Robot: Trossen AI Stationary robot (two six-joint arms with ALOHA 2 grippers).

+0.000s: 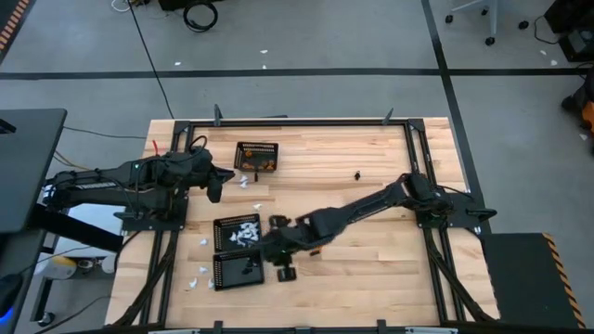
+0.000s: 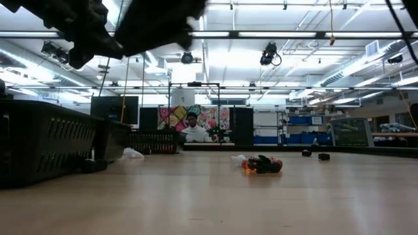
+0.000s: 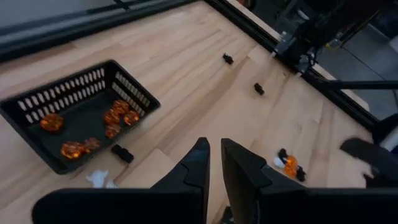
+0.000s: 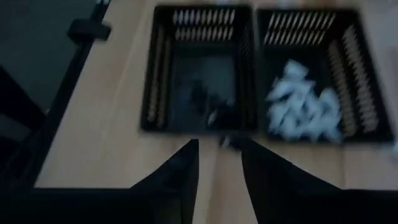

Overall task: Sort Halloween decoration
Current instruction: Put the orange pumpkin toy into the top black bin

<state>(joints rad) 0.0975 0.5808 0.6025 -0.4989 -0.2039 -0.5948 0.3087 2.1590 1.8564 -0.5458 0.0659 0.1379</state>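
1. The left gripper (image 1: 215,183) hangs over the table's left side, just left of the far basket (image 1: 257,156), which holds the orange pieces (image 3: 115,118). Its wrist view shows the two fingers a narrow slit apart with nothing between them. It seems to wait within easy reach of that basket.
2. Loose white pieces (image 1: 247,181) lie just near of the far basket, and more white strays (image 1: 200,276) sit at the near left edge of the table (image 1: 371,269). These look unsorted.
3. Two more baskets stand touching side by side, near of centre. The farther, the white-piece basket (image 1: 238,230), holds a heap of white pieces (image 4: 303,106). The nearer, the black-piece basket (image 1: 238,270), holds a few black pieces (image 4: 214,106).
4. The right gripper (image 1: 267,247) reaches across from the right, close to the right-hand rims of this pair. Its wrist camera looks at both, more squarely at the black-piece basket. The fingers stand somewhat apart. A small blurred scrap shows by them, but I cannot tell whether it is held.
5. A mixed clump (image 3: 288,167) of orange and black lies on bare wood.
6. A lone black piece (image 1: 357,173) sits far right of centre, with bare wood round it. The table frame rails (image 1: 422,176) bound the right edge.
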